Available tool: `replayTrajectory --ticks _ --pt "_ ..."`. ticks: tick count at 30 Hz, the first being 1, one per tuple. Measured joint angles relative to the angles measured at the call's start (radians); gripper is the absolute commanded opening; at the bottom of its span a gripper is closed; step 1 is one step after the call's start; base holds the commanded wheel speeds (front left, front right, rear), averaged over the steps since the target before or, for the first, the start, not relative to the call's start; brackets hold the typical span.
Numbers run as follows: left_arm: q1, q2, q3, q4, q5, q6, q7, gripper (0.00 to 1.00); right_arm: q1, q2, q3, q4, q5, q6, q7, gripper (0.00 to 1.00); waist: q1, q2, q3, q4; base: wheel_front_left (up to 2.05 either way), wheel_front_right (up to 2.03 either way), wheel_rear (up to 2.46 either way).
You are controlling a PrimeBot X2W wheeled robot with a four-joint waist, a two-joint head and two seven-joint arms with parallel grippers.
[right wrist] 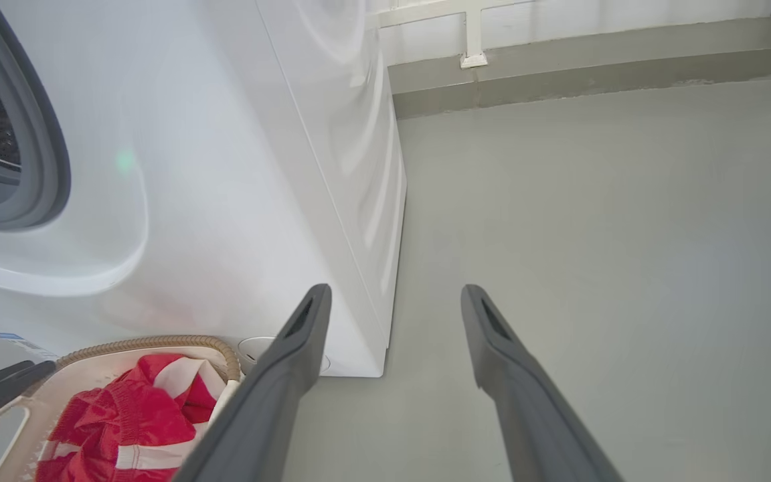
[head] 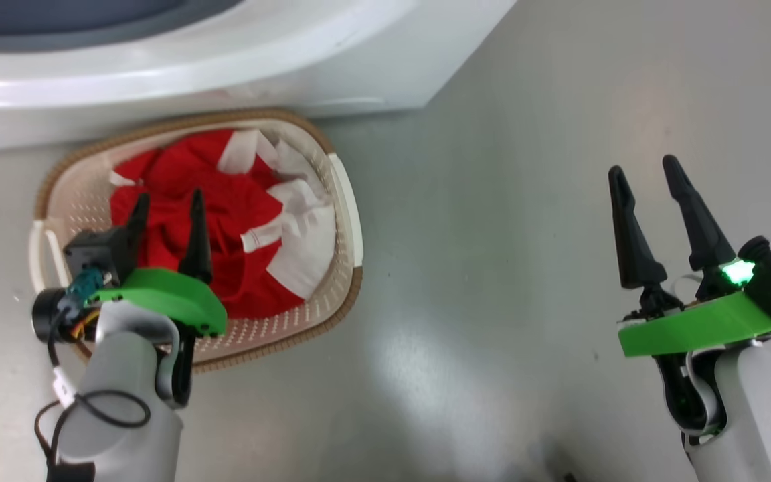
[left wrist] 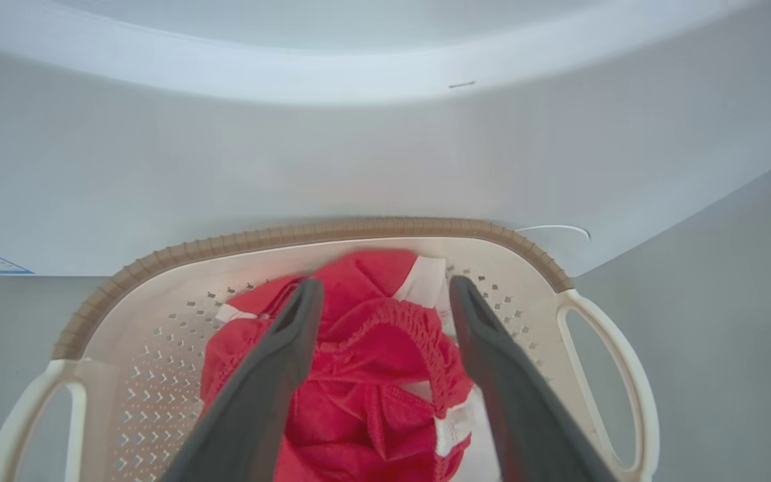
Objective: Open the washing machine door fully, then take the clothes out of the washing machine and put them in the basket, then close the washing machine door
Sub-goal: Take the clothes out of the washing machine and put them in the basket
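The basket (head: 178, 124) stands on the floor against the washing machine (head: 225, 60). The clothes (head: 225, 214), a red bundle with white pieces, lie inside it. My left gripper (head: 168, 196) hovers over the basket, open, with nothing between its fingers. In the left wrist view the gripper (left wrist: 385, 286) stands spread above the clothes (left wrist: 372, 375), which rest loose in the basket (left wrist: 332, 229). My right gripper (head: 643, 165) is open over bare floor to the right. The right wrist view shows the machine's grey seal ring (right wrist: 44, 167) and drum opening. The washing machine door is out of view.
Grey floor (head: 492, 234) stretches right of the basket and the machine. In the right wrist view a low wall ledge (right wrist: 593, 67) runs behind the machine (right wrist: 225, 167), and the basket (right wrist: 158, 343) with the clothes (right wrist: 131, 415) sits at the lower left.
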Motion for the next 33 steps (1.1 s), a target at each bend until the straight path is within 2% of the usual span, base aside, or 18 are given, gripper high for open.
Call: replayTrajectory --ticks 16,33 --pt "0.179 0.000 0.027 -0.196 0.005 -0.027 0.000 1.00 0.119 -0.005 -0.006 0.038 -0.002 0.000 0.000 1.00 0.0000 0.0000 -0.211 0.027 0.00 0.00 0.00" --pt "0.349 0.001 0.020 -0.389 0.015 -0.044 0.000 1.00 0.228 -0.005 -0.020 0.051 -0.009 0.000 0.000 1.00 0.0000 0.0000 -0.377 0.062 0.00 0.00 0.00"
